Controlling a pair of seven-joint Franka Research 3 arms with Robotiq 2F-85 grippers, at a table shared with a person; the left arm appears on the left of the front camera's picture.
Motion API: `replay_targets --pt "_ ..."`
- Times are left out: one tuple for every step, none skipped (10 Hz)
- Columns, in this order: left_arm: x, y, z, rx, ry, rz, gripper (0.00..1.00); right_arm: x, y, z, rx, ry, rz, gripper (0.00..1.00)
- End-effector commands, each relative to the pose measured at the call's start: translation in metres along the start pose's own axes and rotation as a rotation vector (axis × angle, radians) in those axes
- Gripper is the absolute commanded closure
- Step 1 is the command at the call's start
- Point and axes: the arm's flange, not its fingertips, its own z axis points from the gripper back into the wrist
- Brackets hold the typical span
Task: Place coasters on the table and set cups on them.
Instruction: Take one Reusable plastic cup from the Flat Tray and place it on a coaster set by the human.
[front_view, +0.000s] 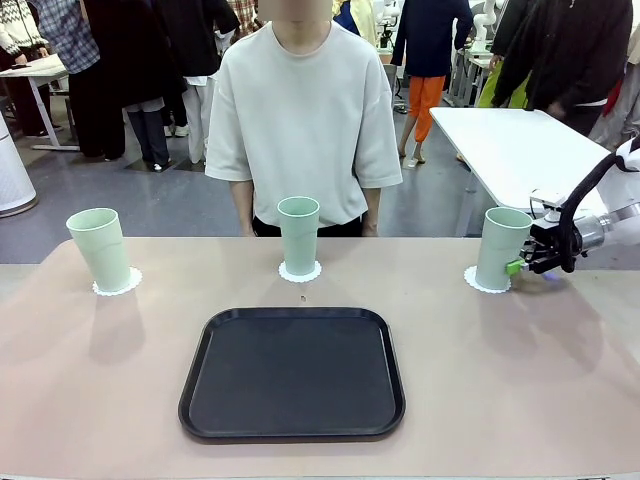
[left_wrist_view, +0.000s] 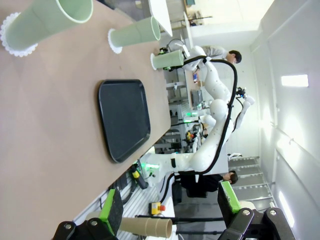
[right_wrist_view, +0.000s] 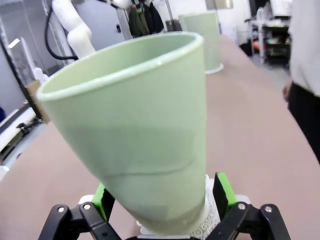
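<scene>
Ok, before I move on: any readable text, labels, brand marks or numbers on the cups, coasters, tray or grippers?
No readable text in any view.
Cups: plain mint green, no print.
Coasters: white lace edge, no marks.
Black tray: blank.
Right gripper and left gripper: no label legible.
Background gear in the left wrist view: any print is too small and blurred to read.

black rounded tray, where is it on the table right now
In the front view the black rounded tray lies at the middle of the beige-pink table, on the robot's near side, just in front of the middle mint-green cup on its white lacy coaster.
</scene>
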Motion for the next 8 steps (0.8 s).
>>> replay_targets --pt "-0.001 -0.002 0.001 -0.01 -0.003 -0.008 0.0 0.004 -0.006 0.013 -0.011 0.086 -0.056 0.0" --pt "-0.001 -0.002 0.001 -0.01 -0.003 -0.008 0.0 0.006 -0.003 0.019 -0.032 0.125 -0.073 0.0" --pt "-0.001 -0.002 0.001 -0.01 -0.003 -0.008 0.0 0.011 0.004 0.023 -0.047 0.166 -0.091 0.0" --pt "-0.001 -0.002 0.001 -0.01 -0.003 -0.008 0.0 0.016 0.01 0.029 -0.067 0.202 -0.112 0.0" --pt "-0.001 -0.002 0.001 -0.01 -0.003 -0.008 0.0 0.026 0.022 0.038 -0.104 0.24 -0.128 0.0" --pt "-0.001 -0.002 0.001 -0.01 -0.003 -0.008 0.0 0.034 0.034 0.046 -0.159 0.3 -0.162 0.0" --pt "-0.001 -0.002 0.001 -0.01 -0.003 -0.008 0.0 0.048 0.051 0.051 -0.226 0.367 -0.205 0.0" --pt "-0.001 -0.002 0.001 -0.01 -0.003 -0.008 0.0 0.064 0.068 0.054 -0.289 0.433 -0.246 0.0"
